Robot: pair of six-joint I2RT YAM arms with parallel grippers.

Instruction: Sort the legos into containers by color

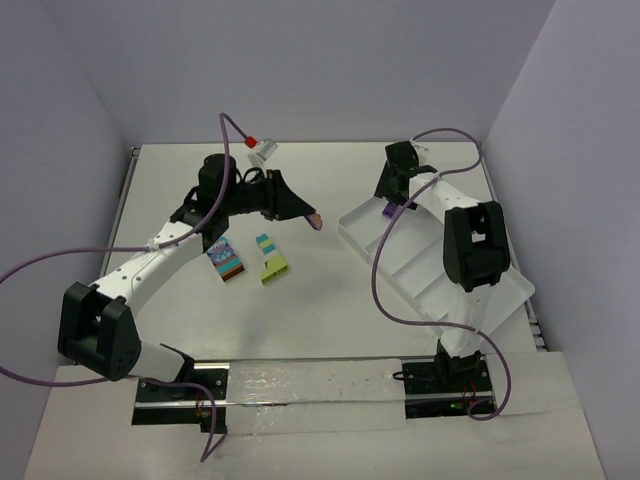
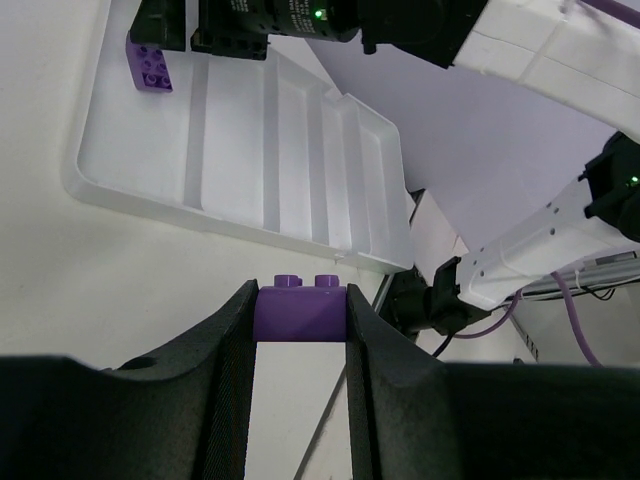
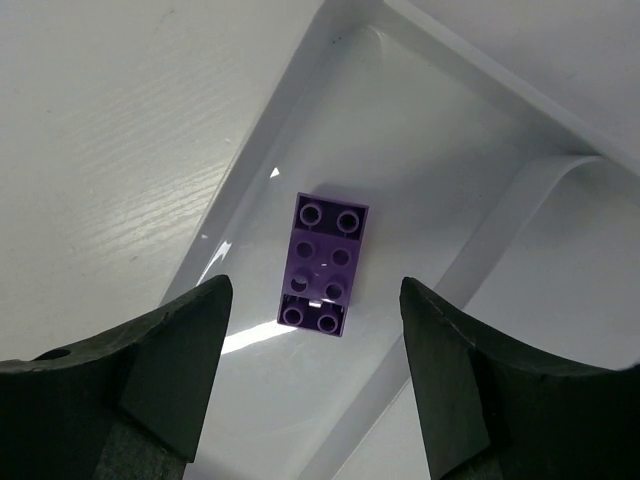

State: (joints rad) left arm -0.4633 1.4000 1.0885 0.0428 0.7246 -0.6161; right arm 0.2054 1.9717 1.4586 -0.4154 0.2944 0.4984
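My left gripper (image 1: 308, 216) (image 2: 300, 300) hangs over the table's middle, shut on a purple lego (image 1: 317, 221) (image 2: 300, 312) pinched between its fingertips. My right gripper (image 1: 394, 198) (image 3: 315, 287) stands open just above the far-left end compartment of the white tray (image 1: 432, 272) (image 3: 262, 170). A second purple lego (image 1: 390, 211) (image 3: 322, 262) (image 2: 150, 65) lies flat in that compartment, free of the fingers. Two multicoloured clumps of legos rest on the table: one (image 1: 228, 262) with purple, teal and orange-brown, the other (image 1: 270, 258) teal, cream and lime green.
The tray's (image 2: 240, 130) other compartments run toward the near right and hold nothing that I can see. The right arm's body (image 1: 475, 245) stands over the tray's middle. Purple cables (image 1: 385, 300) loop beside both arms.
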